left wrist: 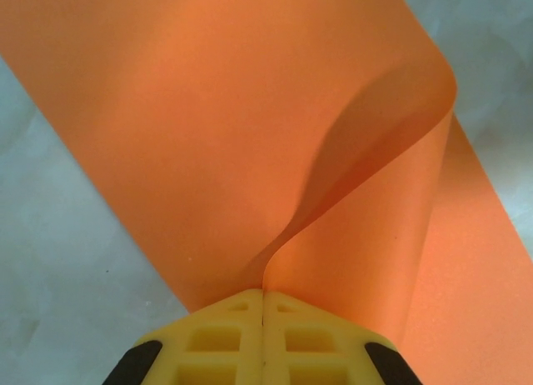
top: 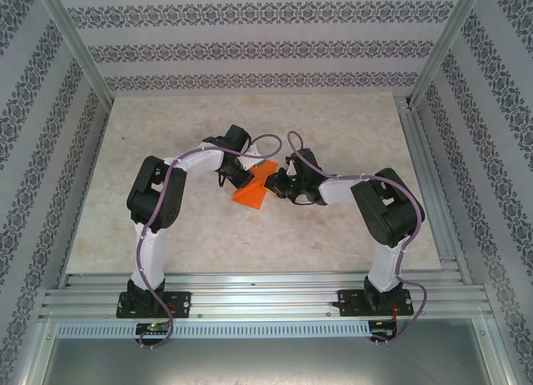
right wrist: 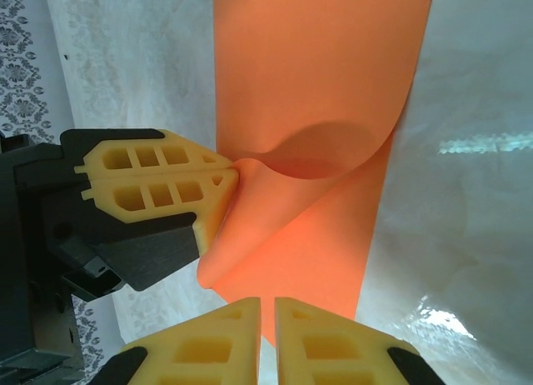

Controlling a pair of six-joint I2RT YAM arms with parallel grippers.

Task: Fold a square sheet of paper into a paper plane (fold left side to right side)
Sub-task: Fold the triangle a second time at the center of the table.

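We see the paper (top: 252, 190) mid-counter (top: 350, 127), with open surface all around it. Our left tool (left wrist: 264, 295) is clenched on its lifted, curling edge. The right tool (right wrist: 266, 303), nearly closed, meets the paper's near edge; we cannot tell whether it grips.

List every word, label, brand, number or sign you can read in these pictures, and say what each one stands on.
None can be read.
The thin bright orange sheet of paper is plain and unmarked.
The patterned wall covering shows ornament only, no lettering.
The pale marbled table top bears no print.
Any marks on the black arm bases are too small to tell.
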